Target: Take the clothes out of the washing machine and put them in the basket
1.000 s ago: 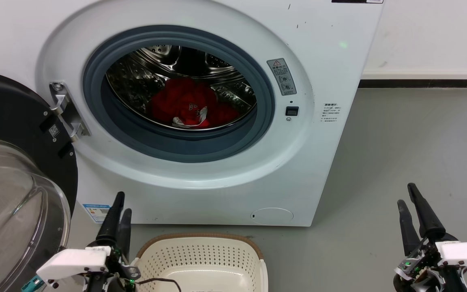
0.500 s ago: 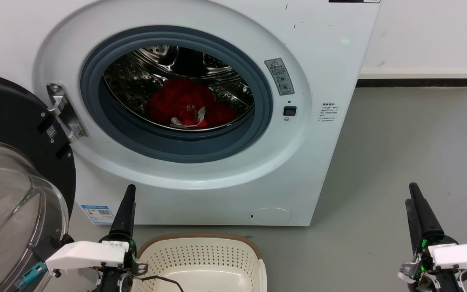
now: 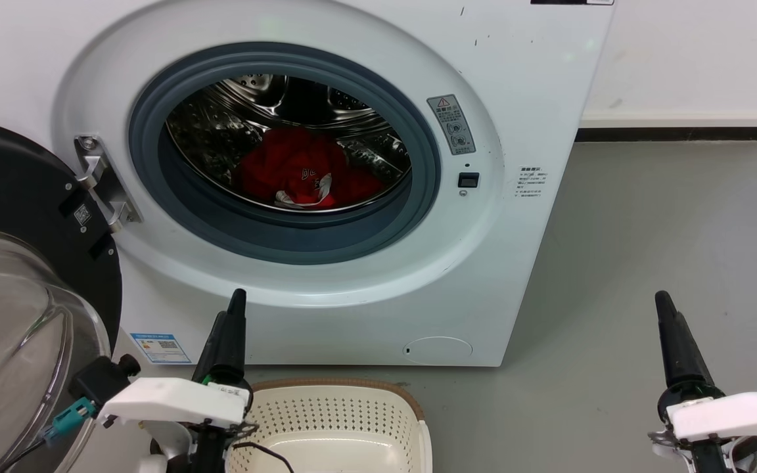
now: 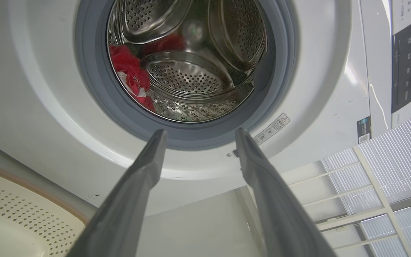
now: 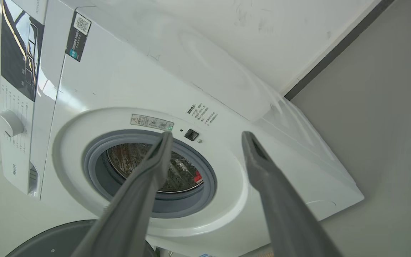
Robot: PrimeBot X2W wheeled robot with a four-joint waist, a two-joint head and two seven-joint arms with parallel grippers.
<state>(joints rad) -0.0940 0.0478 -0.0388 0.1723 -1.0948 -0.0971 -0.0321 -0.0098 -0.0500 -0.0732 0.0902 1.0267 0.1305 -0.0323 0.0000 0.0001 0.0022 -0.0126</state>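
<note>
the clothes (image 3: 299, 167) lie in a red heap low in the drum of the washing machine (image 3: 536, 98). they are up and ahead of my left fingers (image 3: 232, 322), a little to their right, past the grey lip of the porthole (image 3: 148, 164). the heap runs side to side across the drum's bottom, with white trim toward the front. my left fingers are spread apart and empty, aimed at the porthole's lower edge. my right fingers (image 3: 671, 328) are also spread and empty, well apart over the floor (image 3: 648, 217) beyond the machine's right corner, so i judge the left arm the nearer one. the basket (image 3: 332, 382) stands on the floor below the porthole, just beside my left wrist. the door (image 3: 17, 190) hangs open close on my left. the steel drum looks slick, and the lip must be cleared on the way in.
</note>
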